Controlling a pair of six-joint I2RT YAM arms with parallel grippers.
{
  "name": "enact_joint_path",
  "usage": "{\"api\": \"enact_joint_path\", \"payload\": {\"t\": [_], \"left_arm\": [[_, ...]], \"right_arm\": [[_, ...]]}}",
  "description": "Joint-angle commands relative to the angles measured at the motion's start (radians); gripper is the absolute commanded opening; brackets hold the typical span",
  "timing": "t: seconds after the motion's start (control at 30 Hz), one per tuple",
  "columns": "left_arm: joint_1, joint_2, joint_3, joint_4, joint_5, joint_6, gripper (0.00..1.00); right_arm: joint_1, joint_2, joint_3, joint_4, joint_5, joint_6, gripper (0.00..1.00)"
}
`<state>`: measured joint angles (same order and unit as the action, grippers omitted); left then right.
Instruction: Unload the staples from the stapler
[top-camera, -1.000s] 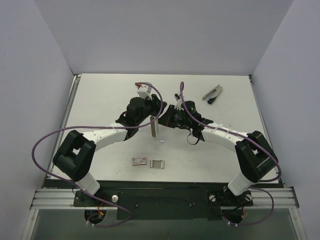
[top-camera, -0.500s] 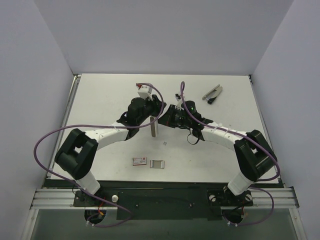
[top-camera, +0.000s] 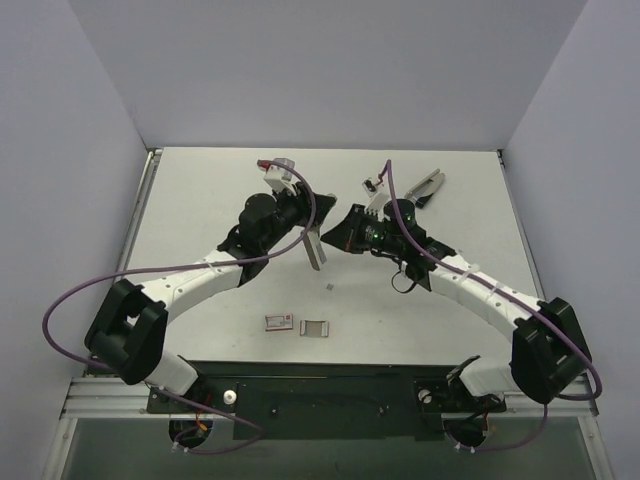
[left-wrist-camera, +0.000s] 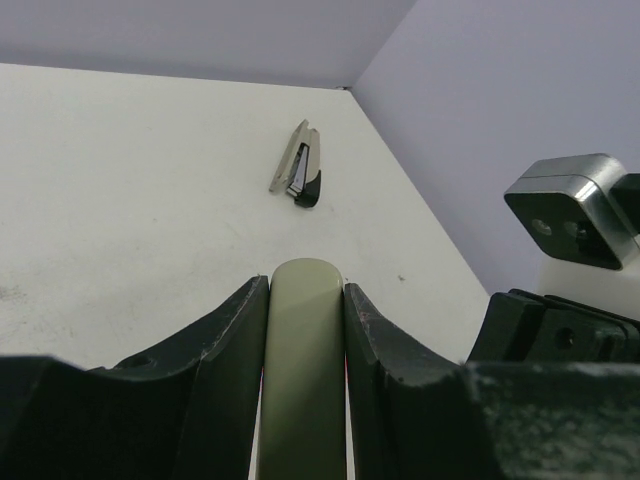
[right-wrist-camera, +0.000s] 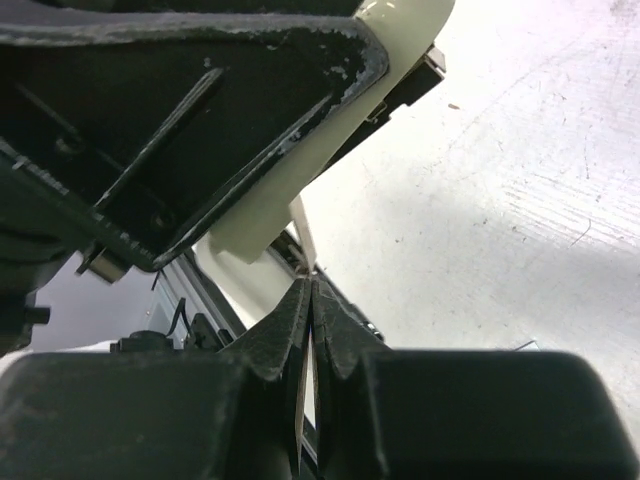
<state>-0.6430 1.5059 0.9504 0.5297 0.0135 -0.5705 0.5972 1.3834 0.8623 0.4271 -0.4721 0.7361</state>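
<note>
My left gripper (top-camera: 311, 234) is shut on the stapler (top-camera: 316, 250), which hangs tilted above the middle of the table. In the left wrist view its pale grey-green bar (left-wrist-camera: 305, 380) fills the gap between the two fingers of the left gripper (left-wrist-camera: 306, 285). My right gripper (top-camera: 334, 238) is just right of the stapler, tips toward it. In the right wrist view the right gripper (right-wrist-camera: 310, 282) is shut, with a thin pale strip (right-wrist-camera: 303, 232) pinched at its tips and running up toward the left arm. I cannot tell what the strip belongs to.
A second small grey-and-black stapler-like tool (top-camera: 425, 187) (left-wrist-camera: 298, 166) lies at the back right. A red-and-white box (top-camera: 278, 322) and a small grey piece (top-camera: 315, 327) lie near the front edge. A tiny speck (top-camera: 329, 288) sits mid-table.
Both arms have swung their elbows outward. The stapler has gone from upright to tilted, and the two wrists have shifted toward the back. Both grips stay the same.
</note>
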Motion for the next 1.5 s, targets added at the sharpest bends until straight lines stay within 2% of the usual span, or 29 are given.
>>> {"api": "enact_joint_path", "payload": {"t": [0.0, 0.17, 0.37, 0.47, 0.53, 0.73, 0.9, 1.17, 1.47], "left_arm": [[-0.007, -0.085, -0.01, 0.055, 0.052, -0.061, 0.0], [-0.009, -0.156, -0.027, 0.038, 0.063, -0.071, 0.0], [-0.017, -0.252, -0.041, 0.006, 0.031, -0.062, 0.0], [-0.029, -0.292, -0.05, -0.016, -0.006, -0.043, 0.0], [-0.034, -0.317, -0.055, -0.033, -0.05, -0.04, 0.0], [-0.043, -0.38, -0.065, -0.08, -0.101, -0.031, 0.0], [-0.052, -0.412, -0.078, -0.1, -0.125, -0.032, 0.0], [-0.061, -0.454, -0.098, -0.137, -0.138, -0.054, 0.0], [-0.063, -0.51, -0.079, -0.214, -0.136, -0.068, 0.0]], "right_arm": [[0.016, -0.112, -0.011, -0.092, 0.013, -0.079, 0.0], [0.016, -0.236, -0.003, -0.238, 0.105, -0.171, 0.0], [0.03, -0.369, -0.006, -0.399, 0.116, -0.198, 0.0], [0.085, -0.425, -0.016, -0.424, 0.144, -0.193, 0.0], [0.174, -0.446, -0.019, -0.467, 0.171, -0.182, 0.0], [0.346, -0.437, -0.029, -0.383, 0.219, -0.119, 0.0], [0.421, -0.371, 0.027, -0.352, 0.254, -0.141, 0.0], [0.428, -0.248, 0.124, -0.326, 0.251, -0.171, 0.0], [0.382, -0.158, 0.181, -0.327, 0.236, -0.187, 0.0]]}}
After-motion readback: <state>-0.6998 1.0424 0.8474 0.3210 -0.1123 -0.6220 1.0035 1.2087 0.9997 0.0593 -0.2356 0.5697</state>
